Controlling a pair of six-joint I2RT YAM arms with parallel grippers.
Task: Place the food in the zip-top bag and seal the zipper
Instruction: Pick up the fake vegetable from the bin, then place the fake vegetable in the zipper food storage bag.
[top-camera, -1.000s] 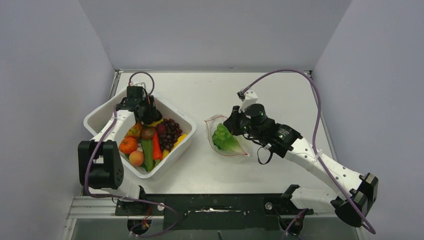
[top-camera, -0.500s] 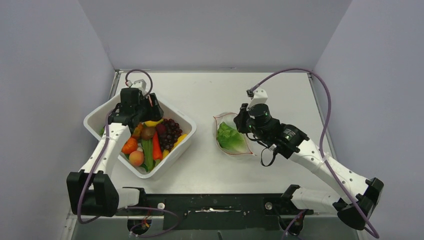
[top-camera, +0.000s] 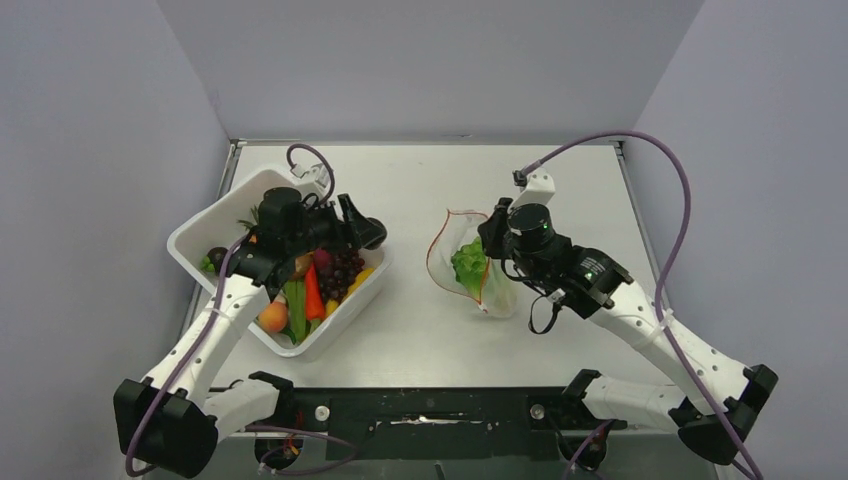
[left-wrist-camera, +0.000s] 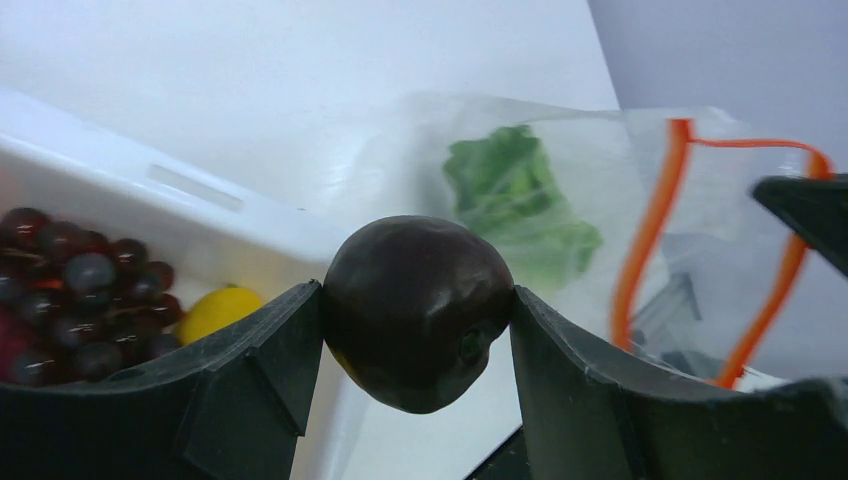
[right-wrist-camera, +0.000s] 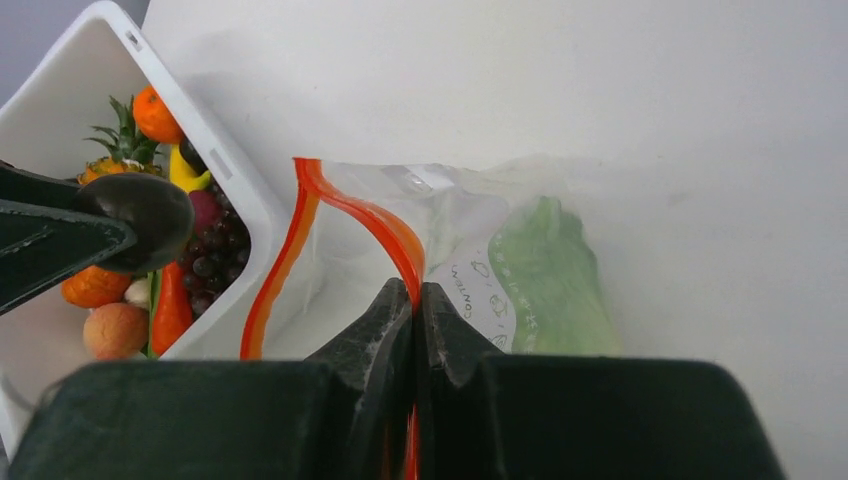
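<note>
- Right up close to the right wrist camera, the right gripper (right-wrist-camera: 415, 296) has its fingers pressed together on the zip-top bag (right-wrist-camera: 455, 205) at one side of its mouth. This holds that rim up so the mouth does not lie flat on the table (top-camera: 420, 345).
- Just beyond the pinch, the zipper (right-wrist-camera: 340, 212) bows into an open red loop. That gap is, I judge, the reason for the hold: an entrance for food.
- Inside the bag, below its mouth, the lettuce (right-wrist-camera: 548, 270) rests against the clear wall — one item is in.
- Left of the bag's mouth and apart from it, the left gripper (top-camera: 366, 233) clamps the dark plum (left-wrist-camera: 418, 310) between both fingers. It sits over the bag-side rim of the white tub (right-wrist-camera: 232, 182) and looks aimed at the opening.
- Farther from the bag, in the tub, lie the grapes (right-wrist-camera: 205, 266), carrot (right-wrist-camera: 172, 306), orange (right-wrist-camera: 152, 115) and pineapple (right-wrist-camera: 113, 152), none of them bagged yet. Sealing therefore seems some way off.
</note>
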